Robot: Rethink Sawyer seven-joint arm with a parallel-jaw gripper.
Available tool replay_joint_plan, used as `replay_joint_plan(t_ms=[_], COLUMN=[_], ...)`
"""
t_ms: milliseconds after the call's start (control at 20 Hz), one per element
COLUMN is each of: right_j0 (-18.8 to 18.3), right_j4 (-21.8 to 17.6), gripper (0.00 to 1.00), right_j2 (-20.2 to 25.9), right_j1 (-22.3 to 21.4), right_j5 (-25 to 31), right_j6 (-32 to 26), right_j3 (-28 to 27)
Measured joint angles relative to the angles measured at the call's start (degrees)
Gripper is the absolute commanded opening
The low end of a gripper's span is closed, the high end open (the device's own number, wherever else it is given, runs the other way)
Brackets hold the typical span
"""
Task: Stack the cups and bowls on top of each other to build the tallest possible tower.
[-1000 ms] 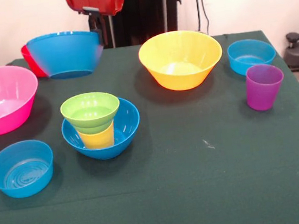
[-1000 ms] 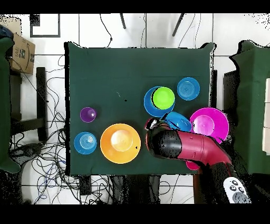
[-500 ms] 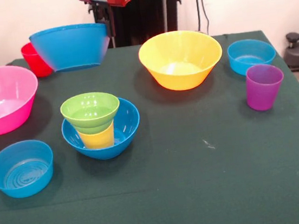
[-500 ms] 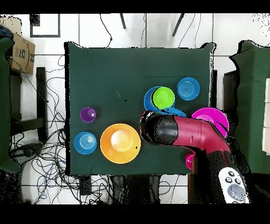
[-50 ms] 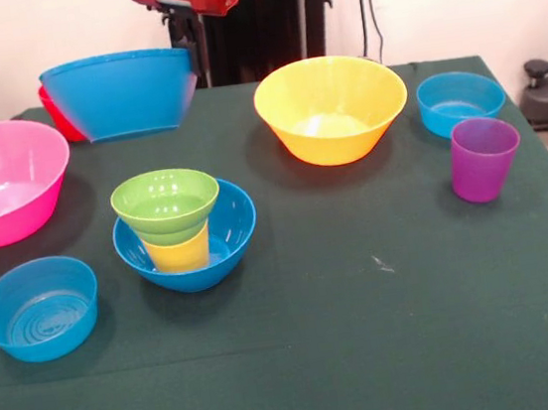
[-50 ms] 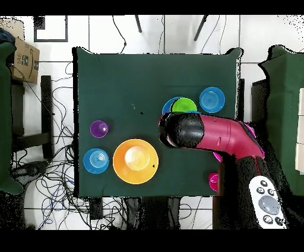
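My gripper (image 5: pixel 189 57) is shut on the right rim of a medium blue bowl (image 5: pixel 118 94), which hangs slightly tilted above the table's far left. The tower (image 5: pixel 179 232) is a blue bowl (image 5: pixel 227 233) holding a yellow cup (image 5: pixel 180 253) with a green bowl (image 5: pixel 166 203) on top. From above, the arm (image 6: pixel 205 134) hides the held bowl and lies beside the green bowl (image 6: pixel 184 106). A red cup (image 5: pixel 52 104) peeks out behind the held bowl. The purple cup (image 5: pixel 483 157) stands at the right.
A large pink bowl (image 5: pixel 1 178) sits at the left and a yellow-orange bowl (image 5: pixel 330 108) at the back middle. One small light-blue bowl (image 5: pixel 38 306) lies front left, another (image 5: pixel 459 100) behind the purple cup. Dark green cloth (image 5: pixel 390 331) covers the table.
The arm has carried the blue bowl away from the red cup; from above, it has moved closer to the stack and now covers most of the pink bowl.
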Motion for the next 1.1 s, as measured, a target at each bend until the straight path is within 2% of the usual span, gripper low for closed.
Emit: replay_joint_plan(t_ms=[1100], right_j0=[-0.03], right_j4=[4.35], gripper=[0.00], right_j2=[0.45], right_j1=[0.58], right_j5=[8.90], right_j6=[0.00], right_j3=[-2.50])
